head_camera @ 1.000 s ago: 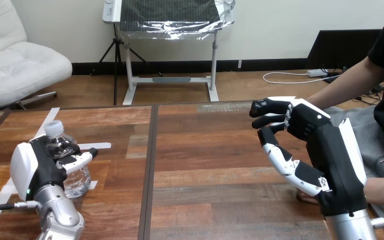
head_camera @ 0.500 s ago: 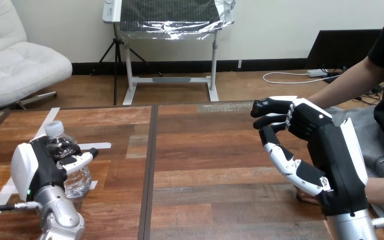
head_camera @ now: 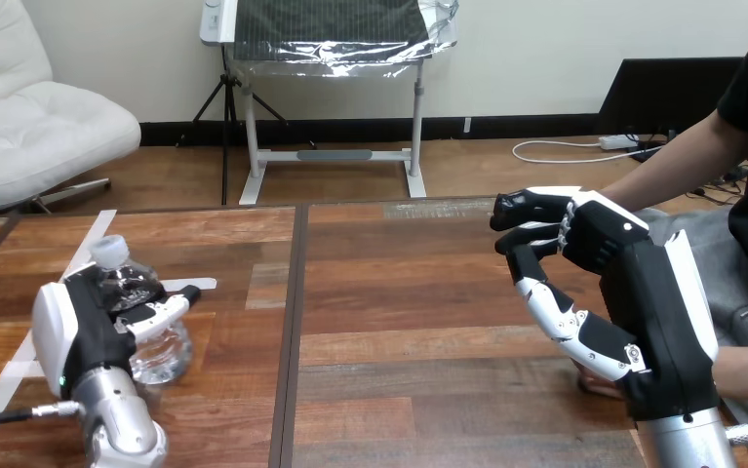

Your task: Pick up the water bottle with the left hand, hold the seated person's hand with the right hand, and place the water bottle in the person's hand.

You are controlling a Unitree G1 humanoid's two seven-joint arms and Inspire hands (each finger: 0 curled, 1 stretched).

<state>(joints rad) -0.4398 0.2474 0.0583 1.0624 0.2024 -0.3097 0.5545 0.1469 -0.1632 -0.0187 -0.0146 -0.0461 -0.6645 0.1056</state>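
1. Head view: the water bottle [head_camera: 155, 336] is well left of the table's dark centre seam [head_camera: 295, 292], about midway between the seam and the picture's left edge.
2. Its long axis is near upright but tilted. The white cap [head_camera: 108, 250] leans away from the seam toward the far left, and the base lies nearer the seam.
3. The bottle is clear, ribbed plastic with a round body. Whether its base touches the wood cannot be told.
4. The left hand [head_camera: 82, 327] is wrapped round the bottle from the side away from the seam, with its thumb lying across the front and pointing toward the seam.
5. The right hand [head_camera: 643, 292] is raised well right of the seam. Its fingers [head_camera: 531, 207] are curled and it grips nothing.
6. The person's hand [head_camera: 592, 383] shows beneath the heel of the right hand, by the right edge. Contact cannot be told.
7. The table [head_camera: 428, 312] is brown planked wood. White tape strips [head_camera: 182, 285] lie left of the seam, around the bottle.
8. A wide stretch of open wood runs on both sides of the seam, between the two hands.
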